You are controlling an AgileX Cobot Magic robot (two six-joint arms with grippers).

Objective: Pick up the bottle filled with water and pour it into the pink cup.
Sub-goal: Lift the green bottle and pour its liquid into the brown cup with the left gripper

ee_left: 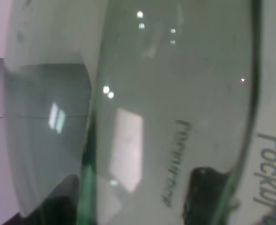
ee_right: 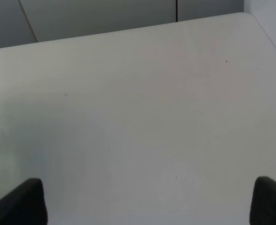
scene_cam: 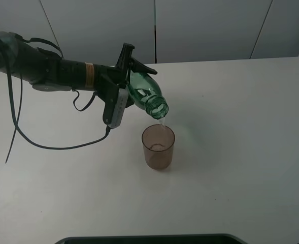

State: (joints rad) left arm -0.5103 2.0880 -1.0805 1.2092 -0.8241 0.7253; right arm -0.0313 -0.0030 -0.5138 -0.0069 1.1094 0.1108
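The green-tinted bottle (scene_cam: 145,92) hangs tilted, its open mouth pointing down over the pink cup (scene_cam: 158,147). A thin stream of water (scene_cam: 162,123) falls from the mouth into the cup, which stands upright on the white table (scene_cam: 240,152) with a little water in it. My left gripper (scene_cam: 133,71) is shut on the bottle's body, reaching in from the left. In the left wrist view the bottle (ee_left: 166,108) fills the picture, with water inside. My right gripper (ee_right: 147,206) is open over bare table, only its dark fingertips (ee_right: 20,201) showing.
A black cable (scene_cam: 47,145) loops from the left arm down onto the table left of the cup. A dark tray edge (scene_cam: 149,239) lies along the front of the table. Grey wall panels stand behind the table.
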